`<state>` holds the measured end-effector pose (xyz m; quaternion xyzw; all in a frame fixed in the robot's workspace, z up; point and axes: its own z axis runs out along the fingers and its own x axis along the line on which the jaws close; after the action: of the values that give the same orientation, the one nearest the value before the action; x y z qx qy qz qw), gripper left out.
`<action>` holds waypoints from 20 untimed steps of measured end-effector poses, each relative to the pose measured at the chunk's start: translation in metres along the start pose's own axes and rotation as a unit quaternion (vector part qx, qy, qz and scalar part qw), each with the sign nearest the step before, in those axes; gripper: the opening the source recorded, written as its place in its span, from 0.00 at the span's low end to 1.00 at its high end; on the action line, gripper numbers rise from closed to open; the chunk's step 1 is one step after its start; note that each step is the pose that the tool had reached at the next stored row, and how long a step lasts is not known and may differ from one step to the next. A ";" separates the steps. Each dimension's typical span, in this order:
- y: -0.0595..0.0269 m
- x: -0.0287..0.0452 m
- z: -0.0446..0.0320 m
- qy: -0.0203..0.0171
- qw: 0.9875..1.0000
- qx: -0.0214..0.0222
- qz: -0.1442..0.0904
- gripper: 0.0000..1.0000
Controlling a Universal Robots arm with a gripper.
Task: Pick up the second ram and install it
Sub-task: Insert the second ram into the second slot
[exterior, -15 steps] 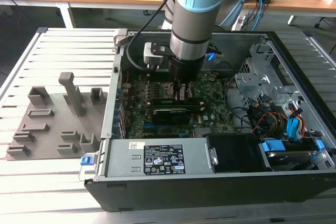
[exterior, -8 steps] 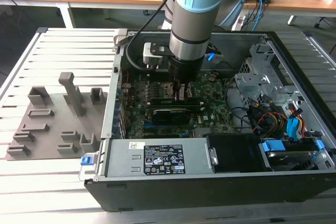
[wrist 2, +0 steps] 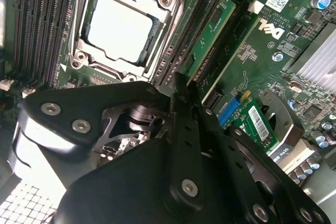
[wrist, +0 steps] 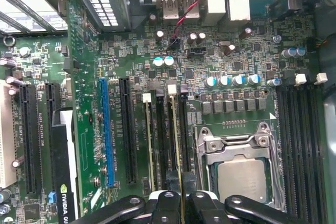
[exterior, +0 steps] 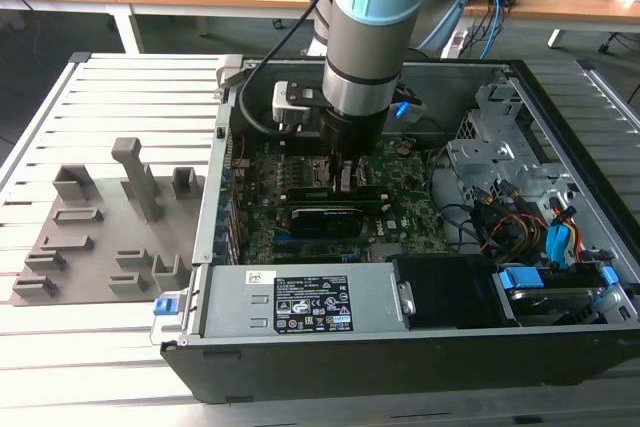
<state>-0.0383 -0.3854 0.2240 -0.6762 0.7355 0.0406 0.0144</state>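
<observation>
The black two-fingered gripper (wrist: 181, 203) is closed on the second ram (wrist: 179, 166) — a thin green circuit-board stick held on edge over the black memory slots (wrist: 160, 140) beside the silver processor socket (wrist: 239, 174). Risk, as judged: slight misalignment with the slot — downward force could then bend the stick or damage the large green motherboard (exterior: 400, 202).
</observation>
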 end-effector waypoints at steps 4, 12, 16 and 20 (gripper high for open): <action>-0.0001 0.0006 0.0000 -0.001 1.000 0.000 0.002 0.14; -0.0003 0.0022 0.0018 -0.001 1.000 0.000 0.002 0.14; -0.0003 0.0022 0.0020 -0.001 1.000 0.000 0.002 0.14; -0.0002 0.0023 0.0022 -0.001 1.000 0.000 0.002 0.14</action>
<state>-0.0383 -0.3874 0.2216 -0.6744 0.7370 0.0418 0.0150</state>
